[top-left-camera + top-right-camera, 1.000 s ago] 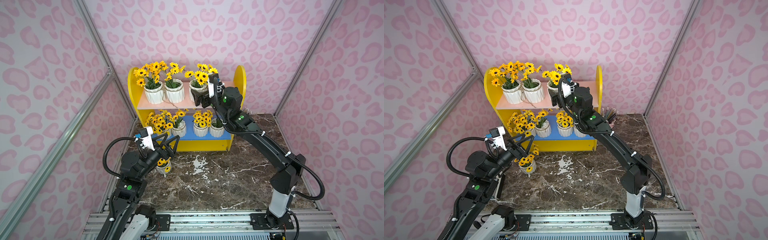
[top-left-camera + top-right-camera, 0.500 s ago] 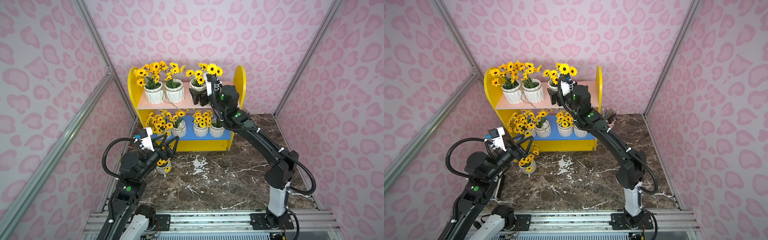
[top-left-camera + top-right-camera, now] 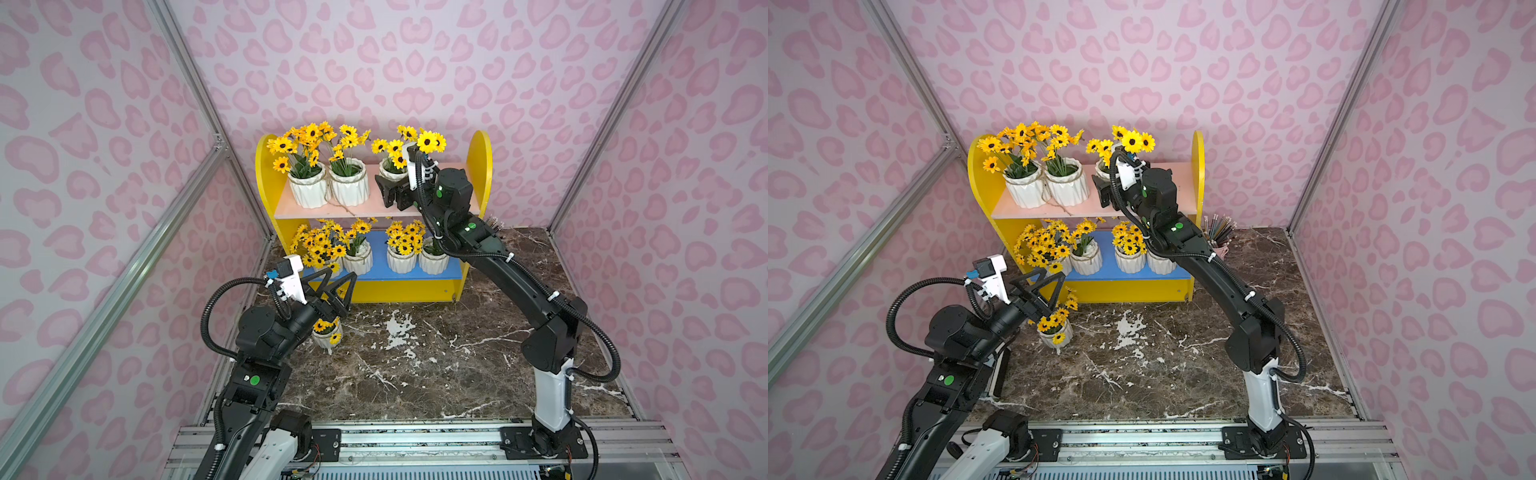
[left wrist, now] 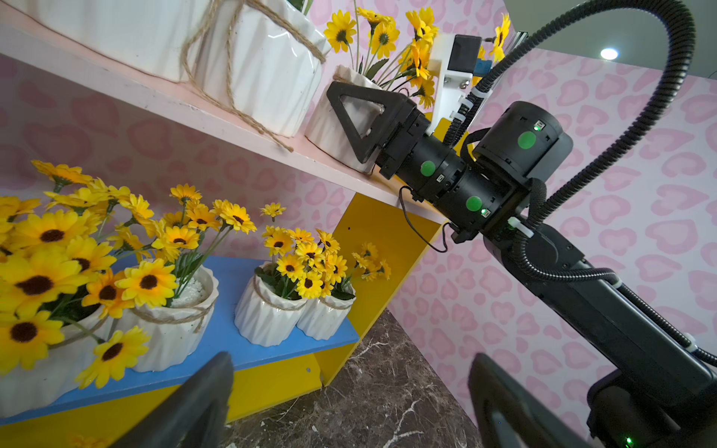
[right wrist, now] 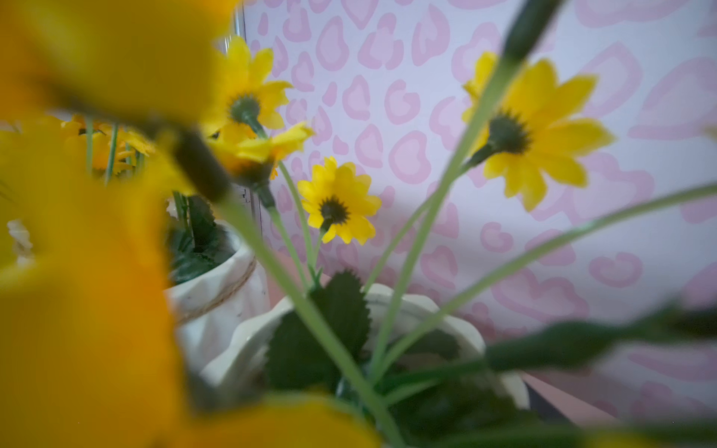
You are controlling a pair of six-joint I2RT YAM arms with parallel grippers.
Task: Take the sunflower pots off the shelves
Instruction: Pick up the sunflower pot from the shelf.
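The shelves (image 3: 480,166) are a yellow unit with a pink upper board (image 3: 365,210) and a blue lower board (image 3: 453,270). Three sunflower pots stand on the upper board, two at the left (image 3: 309,189) (image 3: 349,187). My right gripper (image 3: 387,185) straddles the third pot (image 3: 390,168) with jaws wide. One black finger (image 4: 361,124) lies against its near side and the other is hidden, so I cannot tell if they press on it. Several pots (image 3: 401,259) fill the blue board. One pot (image 3: 326,336) stands on the floor. My left gripper (image 3: 341,276) hovers above it, open and empty.
A pink cup of pencils (image 3: 1219,232) stands on the floor behind the shelf unit's right panel. The dark marble floor (image 3: 415,365) stretches in front of the shelves. Pink-patterned walls close in on three sides. Blurred petals fill much of the right wrist view around the pot's rim (image 5: 388,306).
My right gripper has pushed further in around the third upper pot, and its flowers have been nudged upward. The jaws have narrowed slightly. The left arm has stayed still.
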